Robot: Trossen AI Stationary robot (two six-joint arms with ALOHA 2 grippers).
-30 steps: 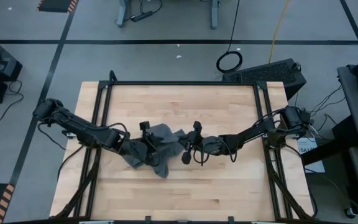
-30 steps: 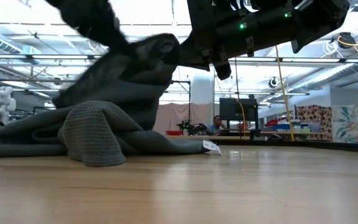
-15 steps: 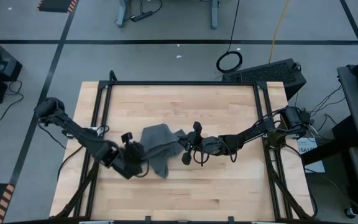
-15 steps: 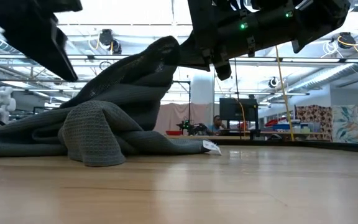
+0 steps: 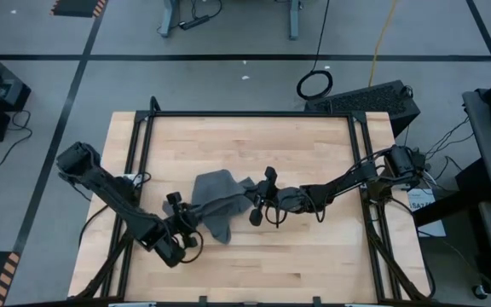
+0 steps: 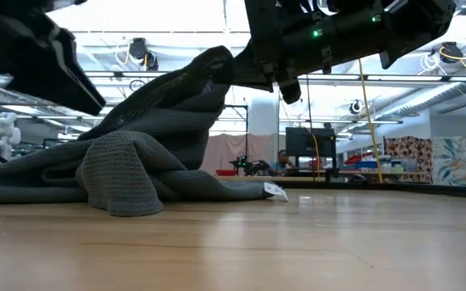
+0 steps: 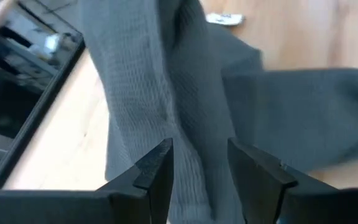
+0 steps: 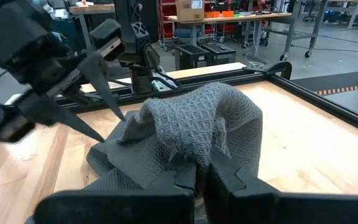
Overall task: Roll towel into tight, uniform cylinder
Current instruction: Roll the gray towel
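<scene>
The crumpled towel (image 5: 217, 199) lay mid-desk (image 5: 314, 264), one edge lifted by the right gripper (image 5: 255, 201) clamped on it, while the left gripper (image 5: 183, 223) hung partly open, empty, just beside it.

No text, label, brand, number or sign can be read anywhere in these views, except for a few large characters, partly readable, on a white sheet at the right edge of the table. The small white tag (image 6: 275, 190) at the edge of the towel (image 6: 128, 170) is too small to show any print, and the boxes on the shelves in the room behind the table show no legible lettering.
</scene>
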